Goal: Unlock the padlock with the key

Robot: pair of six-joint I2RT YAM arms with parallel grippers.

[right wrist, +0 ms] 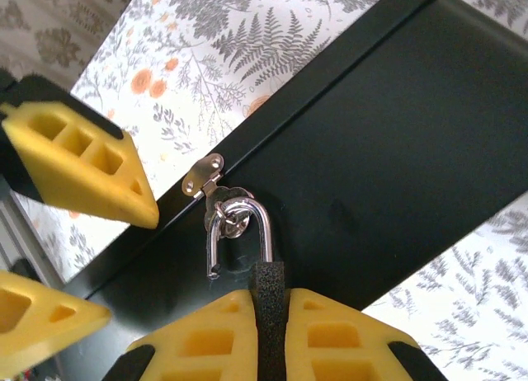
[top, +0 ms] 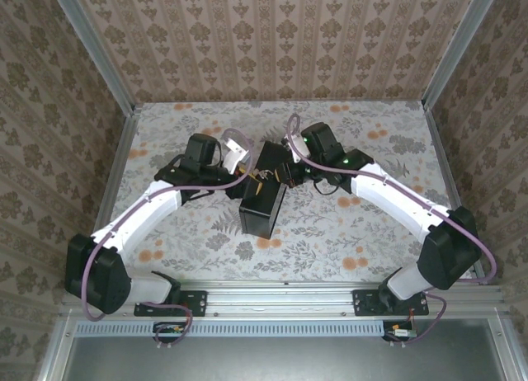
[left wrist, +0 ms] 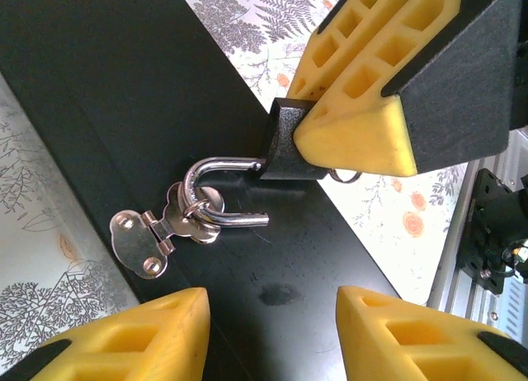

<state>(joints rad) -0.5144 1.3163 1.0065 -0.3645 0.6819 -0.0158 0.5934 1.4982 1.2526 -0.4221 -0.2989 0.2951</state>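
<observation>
The padlock (right wrist: 271,286) has a black textured body, and my right gripper (right wrist: 271,319) is shut on it from both sides. Its chrome shackle (right wrist: 241,224) is sprung open: one leg sits in the body, and the free end hangs loose, still hooked through the hasp (right wrist: 204,175) on the black box (right wrist: 388,142). From the left wrist the padlock (left wrist: 285,142) sticks out of the right gripper (left wrist: 307,138), with a thin wire ring (left wrist: 346,176) below it. The key is hidden. My left gripper (left wrist: 272,331) hovers open over the box (left wrist: 124,92), a little short of the shackle (left wrist: 216,171).
The box (top: 264,208) lies mid-table on floral paper (top: 346,232), between both wrists. Patterned walls close in the left, right and back. An aluminium rail (top: 280,303) runs along the near edge by the arm bases.
</observation>
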